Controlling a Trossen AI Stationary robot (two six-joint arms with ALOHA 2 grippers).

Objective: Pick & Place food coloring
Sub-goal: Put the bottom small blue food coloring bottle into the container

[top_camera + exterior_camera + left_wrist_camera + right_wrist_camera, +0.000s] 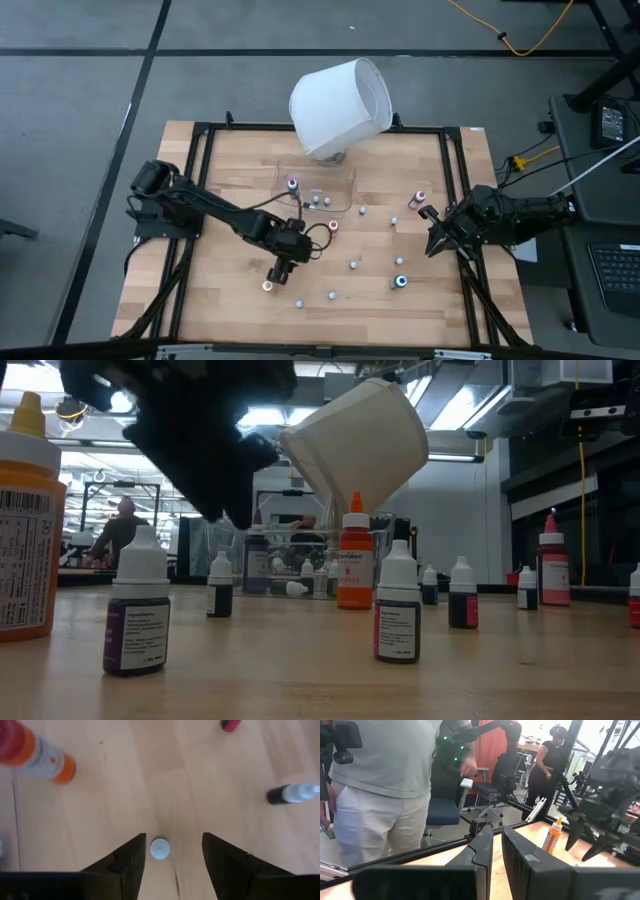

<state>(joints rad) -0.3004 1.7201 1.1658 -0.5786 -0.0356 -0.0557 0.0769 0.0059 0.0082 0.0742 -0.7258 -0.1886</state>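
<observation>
Legible text on some bottle labels (pixel 137 636)

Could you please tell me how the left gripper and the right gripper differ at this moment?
The left gripper points down over the table's middle, while the right gripper waits at the right edge, aimed level across the table. The left gripper's jaws stand apart above a whitish-capped bottle standing upright on the wood; the right gripper's jaws are shut on nothing. Both have two dark fingers.
</observation>
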